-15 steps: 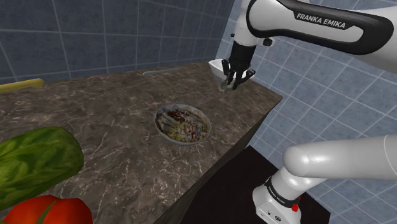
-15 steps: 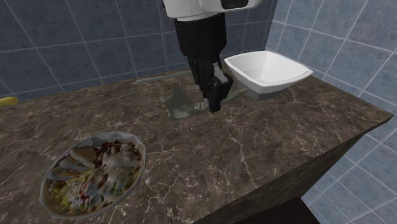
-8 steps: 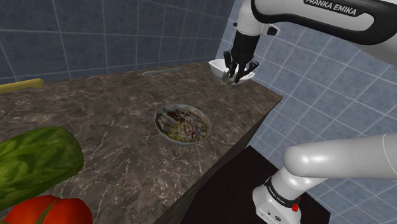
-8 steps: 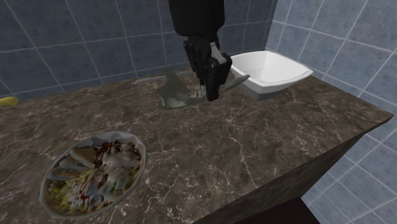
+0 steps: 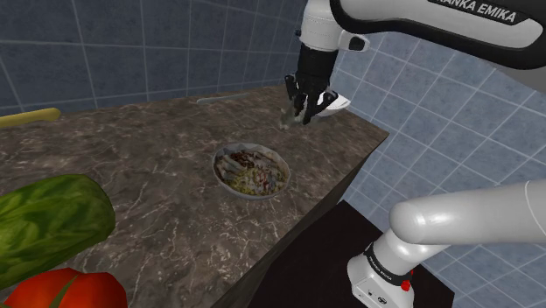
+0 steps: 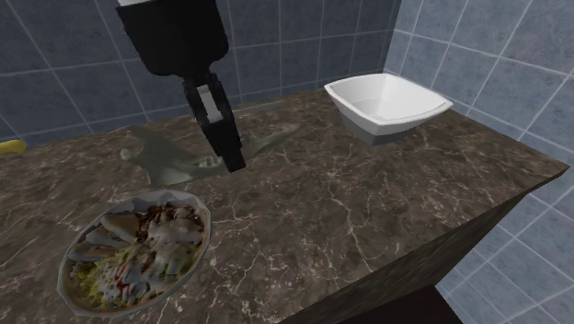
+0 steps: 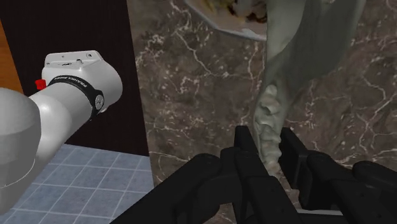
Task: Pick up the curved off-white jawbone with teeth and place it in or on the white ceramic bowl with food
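Moved: gripper carries jawbone from white dish toward food bowl | fingers pinch its toothed edge, aloft just beside bowl | next: centre over food, lower before releasing.

bench: dark brown marble-look stone, white veins, polished | jawbone: pale grey-green, matt, bumpy teeth | end effector: black, matt | bowl: pale smooth rim | dish: white, smooth, glossy | wall: blue-grey tiles | arm: white, slight sheen
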Motion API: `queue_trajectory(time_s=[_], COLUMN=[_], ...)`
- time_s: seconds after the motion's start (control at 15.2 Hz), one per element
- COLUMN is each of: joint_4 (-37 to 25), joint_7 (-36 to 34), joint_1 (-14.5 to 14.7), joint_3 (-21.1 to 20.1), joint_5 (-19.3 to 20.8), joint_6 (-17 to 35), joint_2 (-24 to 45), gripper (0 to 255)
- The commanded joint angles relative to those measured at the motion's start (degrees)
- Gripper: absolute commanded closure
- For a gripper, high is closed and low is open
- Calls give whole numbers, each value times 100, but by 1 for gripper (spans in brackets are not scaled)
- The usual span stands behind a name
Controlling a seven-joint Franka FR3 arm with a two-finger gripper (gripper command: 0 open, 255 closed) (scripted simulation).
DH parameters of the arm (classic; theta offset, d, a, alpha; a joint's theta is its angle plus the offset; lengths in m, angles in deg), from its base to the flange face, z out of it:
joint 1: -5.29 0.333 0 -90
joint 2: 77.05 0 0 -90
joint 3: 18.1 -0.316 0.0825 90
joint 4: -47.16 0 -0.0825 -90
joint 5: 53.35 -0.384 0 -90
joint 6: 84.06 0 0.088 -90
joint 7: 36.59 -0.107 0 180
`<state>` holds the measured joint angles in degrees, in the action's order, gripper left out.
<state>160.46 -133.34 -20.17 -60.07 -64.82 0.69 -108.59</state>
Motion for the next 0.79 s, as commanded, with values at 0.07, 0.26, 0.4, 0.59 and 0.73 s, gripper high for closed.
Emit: queue_trajectory(time_s=[0.07,0.26,0.4,0.59,0.73], joint_4=[-268,-575,-811,-1154,-974], joint_7=[-470,-969,-1324,-1821,-1801], joint_1=[-21,-95,-188,-392,-366], joint_3=[-445,-962,-1363,-1989,-1985], joint_5=[-87,-129,-113,-23,-63], joint_6=[-27,-37,-37,-32,116], joint_2=[196,444,655,994,945], gripper=[255,255,255,255,255])
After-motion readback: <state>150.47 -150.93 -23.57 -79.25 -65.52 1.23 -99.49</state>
